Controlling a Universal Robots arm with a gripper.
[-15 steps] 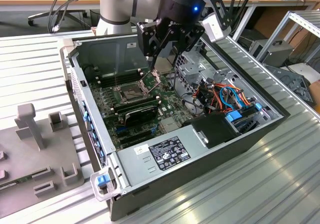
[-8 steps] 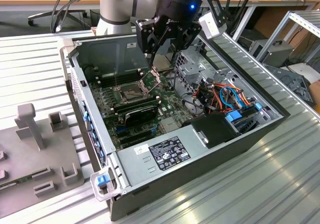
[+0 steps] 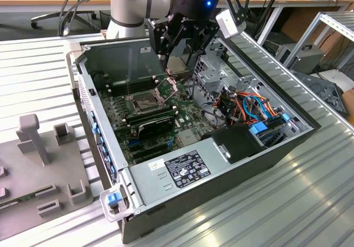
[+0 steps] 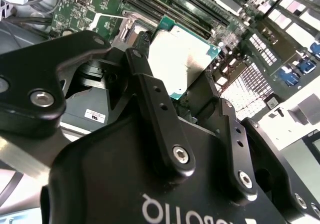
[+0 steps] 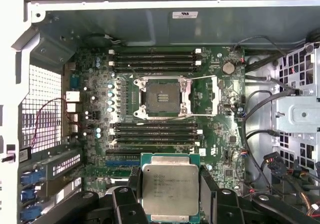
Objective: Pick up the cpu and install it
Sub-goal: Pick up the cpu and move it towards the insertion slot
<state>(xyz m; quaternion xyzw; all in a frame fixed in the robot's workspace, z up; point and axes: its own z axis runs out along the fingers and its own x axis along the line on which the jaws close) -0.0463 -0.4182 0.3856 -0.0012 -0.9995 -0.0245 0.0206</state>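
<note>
The exterior view looks obliquely down into the open case [image 3: 110,59]; both wrist views face its motherboard [image 5: 220,134] [image 4: 85,3] closely.

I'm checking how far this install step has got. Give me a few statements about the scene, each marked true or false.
1. The cpu is clamped between the fingers of the gripper. True.
2. The cpu already sits in the socket. False: the socket is empty and the cpu is held apart from it, over the motherboard.
3. The computer case is open, with the motherboard exposed. True.
4. A heatsink covers the socket. False: nothing covers the socket, and its dark contact field shows in the first wrist view.
</note>
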